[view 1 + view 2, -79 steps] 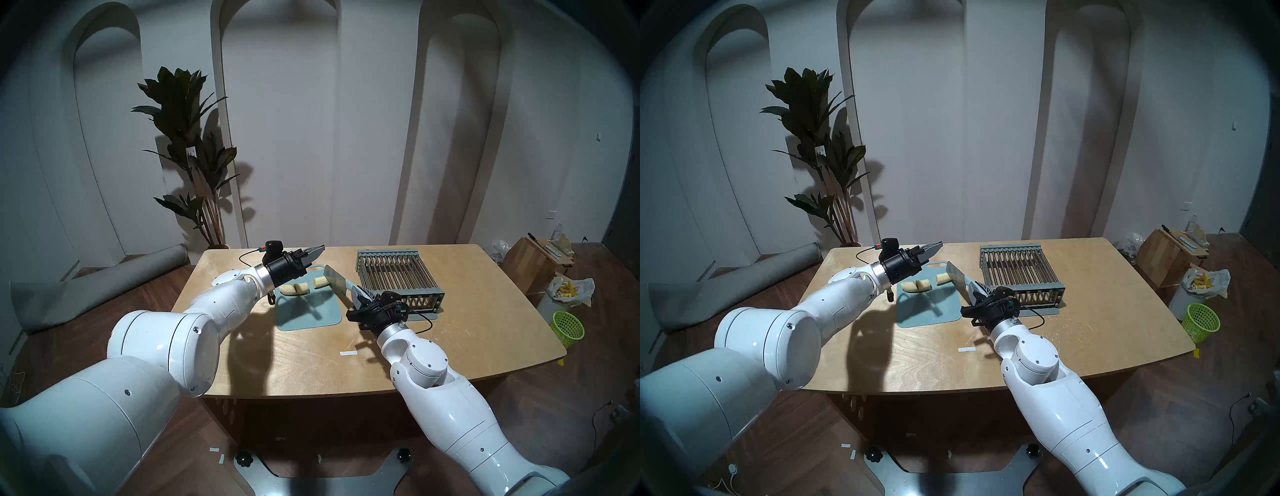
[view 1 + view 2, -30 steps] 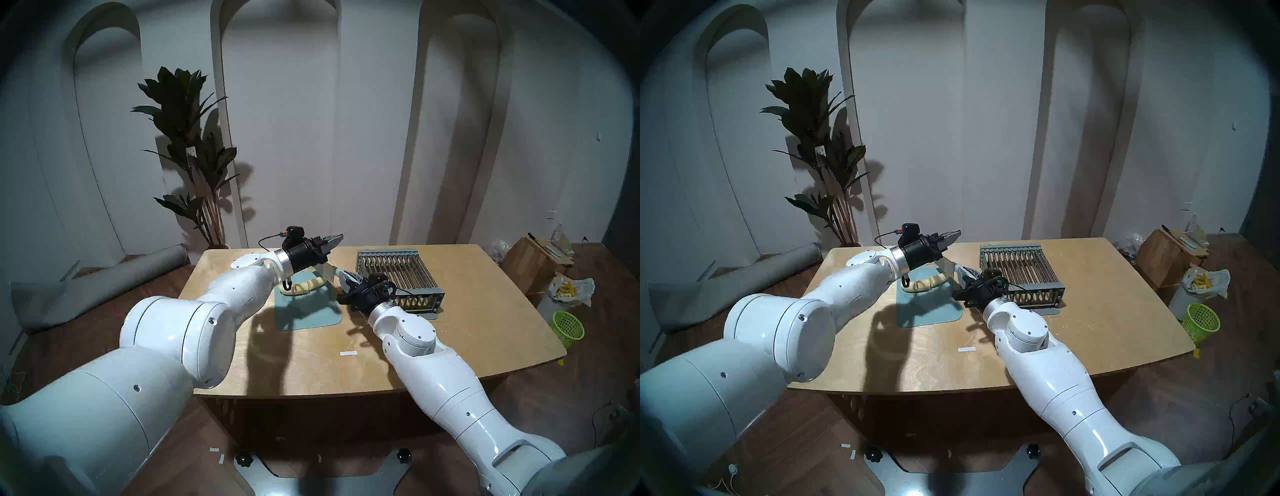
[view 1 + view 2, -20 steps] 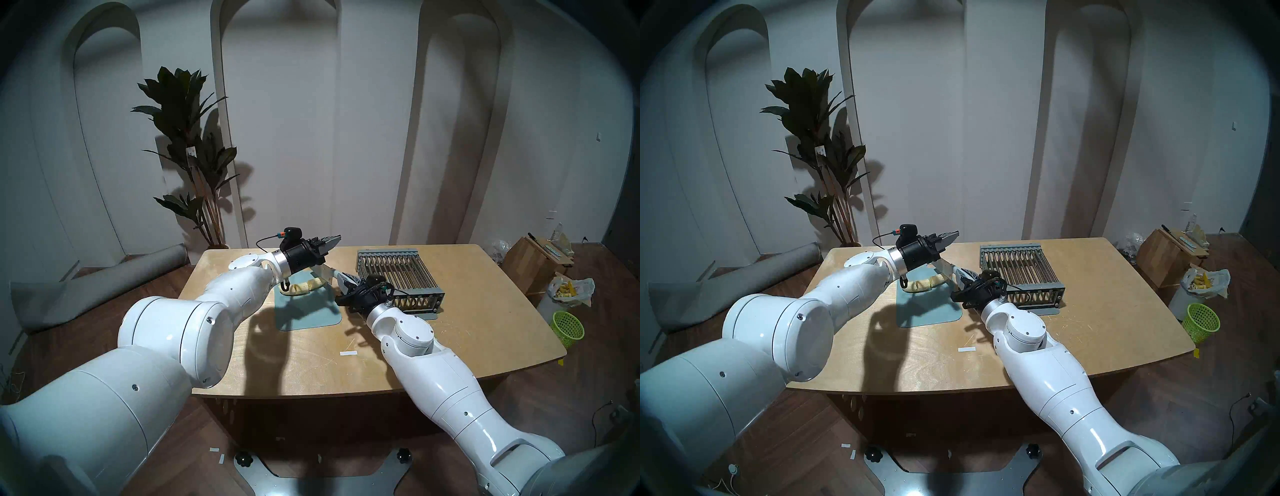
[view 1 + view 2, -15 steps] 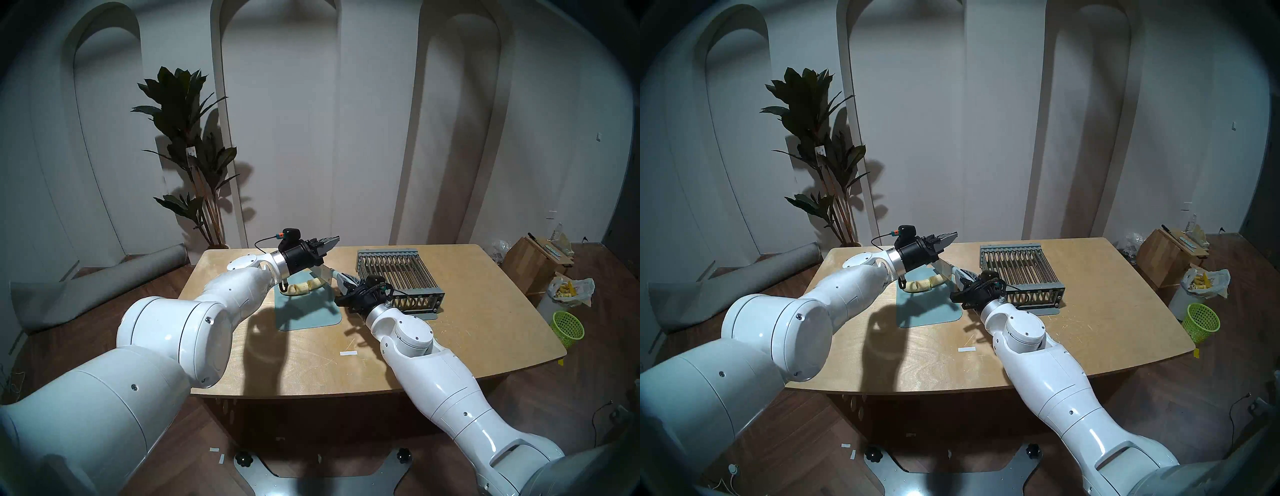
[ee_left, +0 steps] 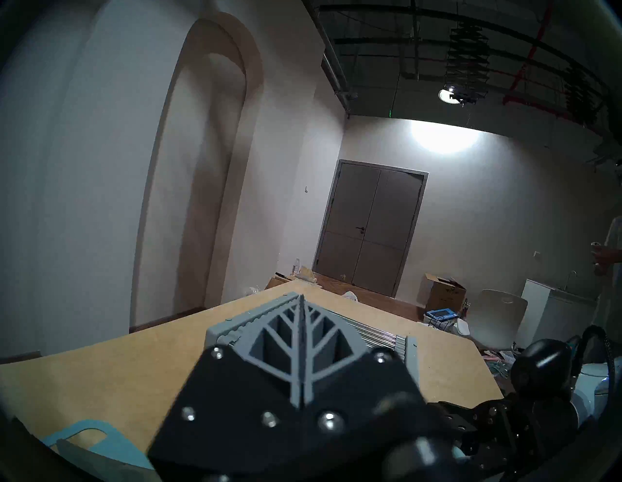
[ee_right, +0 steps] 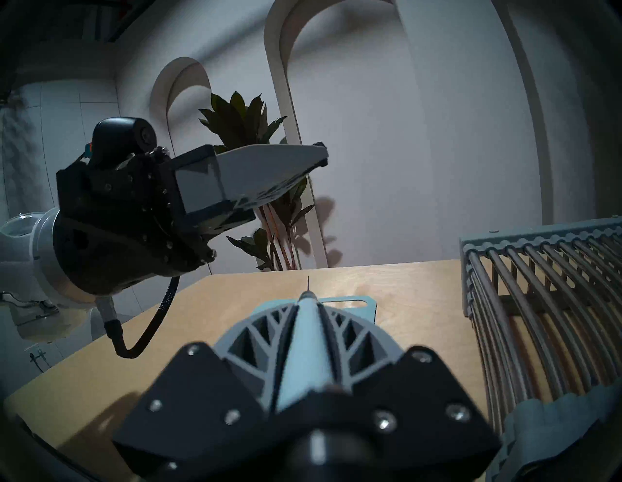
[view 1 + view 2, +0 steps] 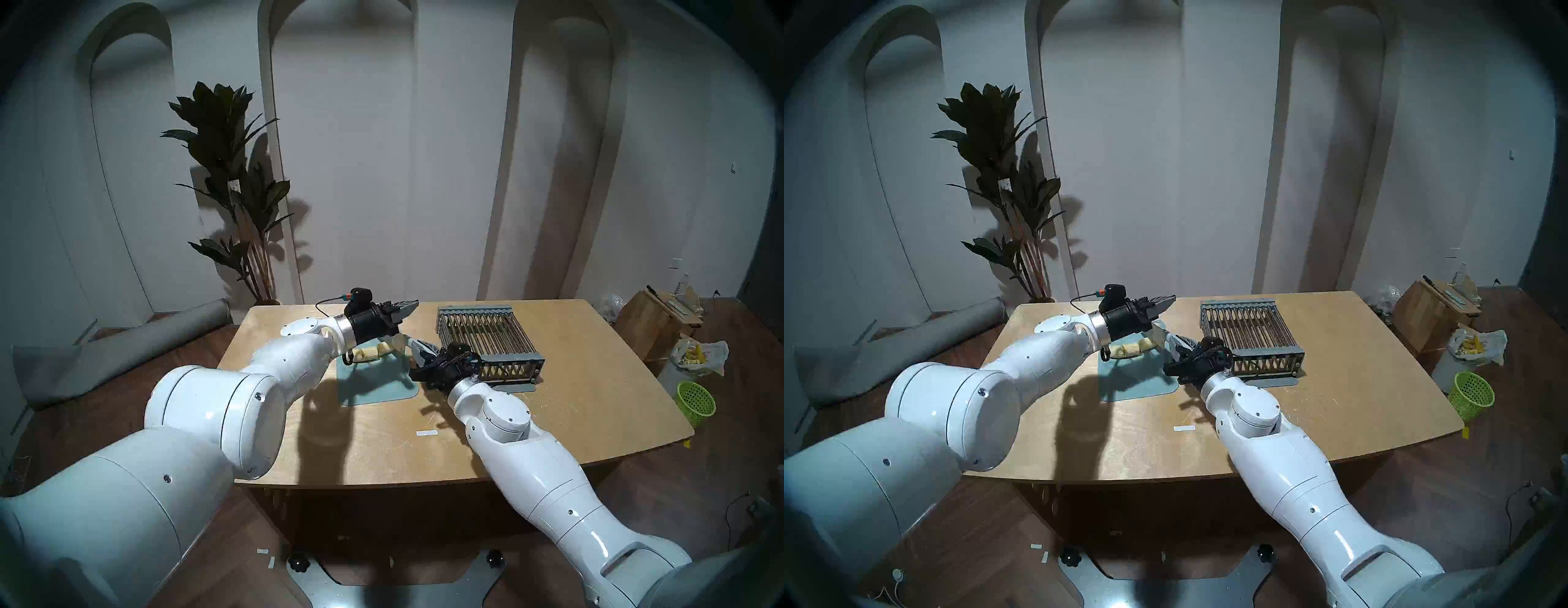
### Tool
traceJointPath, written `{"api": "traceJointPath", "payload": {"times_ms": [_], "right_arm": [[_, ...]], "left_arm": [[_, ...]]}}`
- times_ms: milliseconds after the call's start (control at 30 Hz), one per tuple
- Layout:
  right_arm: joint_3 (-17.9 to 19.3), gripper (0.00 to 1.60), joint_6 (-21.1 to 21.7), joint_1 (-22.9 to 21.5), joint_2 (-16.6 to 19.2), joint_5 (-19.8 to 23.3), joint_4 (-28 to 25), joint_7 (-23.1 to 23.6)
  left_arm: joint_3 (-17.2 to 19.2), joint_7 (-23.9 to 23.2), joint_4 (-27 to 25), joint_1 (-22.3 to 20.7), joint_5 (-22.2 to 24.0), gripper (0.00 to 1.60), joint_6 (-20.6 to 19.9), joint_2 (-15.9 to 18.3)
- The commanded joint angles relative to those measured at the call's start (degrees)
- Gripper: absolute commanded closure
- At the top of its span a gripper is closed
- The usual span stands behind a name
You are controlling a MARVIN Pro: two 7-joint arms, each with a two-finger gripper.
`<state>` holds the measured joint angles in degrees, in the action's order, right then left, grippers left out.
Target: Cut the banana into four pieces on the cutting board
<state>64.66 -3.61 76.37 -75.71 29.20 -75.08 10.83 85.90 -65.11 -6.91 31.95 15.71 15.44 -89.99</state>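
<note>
Banana (image 7: 370, 353) chunks lie on the far end of the cutting board (image 7: 382, 388). Right gripper (image 7: 420, 347), clamped on the knife handle (image 6: 309, 340), sets the blade (image 7: 399, 342) at the rightmost chunk; left gripper (image 7: 409, 305) hovers closed, empty. At least three pieces show, so the cutting looks unfinished.

The far end of the cutting board (image 7: 375, 384) is being crowded from above by the left gripper (image 7: 408, 306), with its fingers pressed together, and from the right by the right gripper (image 7: 420, 349), clamped on the knife (image 7: 401, 343). The banana (image 7: 373, 352) is being hemmed in between the two. Passage to the right is being blocked by the grey rack (image 7: 488, 335) just beside the board. The board's near half and the table (image 7: 382, 446) in front are being left open.
</note>
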Motion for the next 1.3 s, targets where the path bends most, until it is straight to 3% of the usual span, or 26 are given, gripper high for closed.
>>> {"api": "traceJointPath", "payload": {"times_ms": [0,567,1267], "right_arm": [[-1.74,1.60,-0.57,-2.11,4.15,-3.74,-2.61,3.43],[-1.24,1.60,-2.38,-1.89,7.69,-6.61,-6.44,6.15],[0.04,1.60,-3.93,1.33,6.87,-5.44,-7.38,4.74]], "left_arm": [[0.49,0.41,-0.54,-1.29,0.48,1.60,-0.22,-0.39],[1.28,-0.81,-0.76,-1.16,0.61,1.60,-0.10,-0.53],[0.56,-2.81,-0.55,0.22,-0.36,1.60,0.98,-0.03]]}}
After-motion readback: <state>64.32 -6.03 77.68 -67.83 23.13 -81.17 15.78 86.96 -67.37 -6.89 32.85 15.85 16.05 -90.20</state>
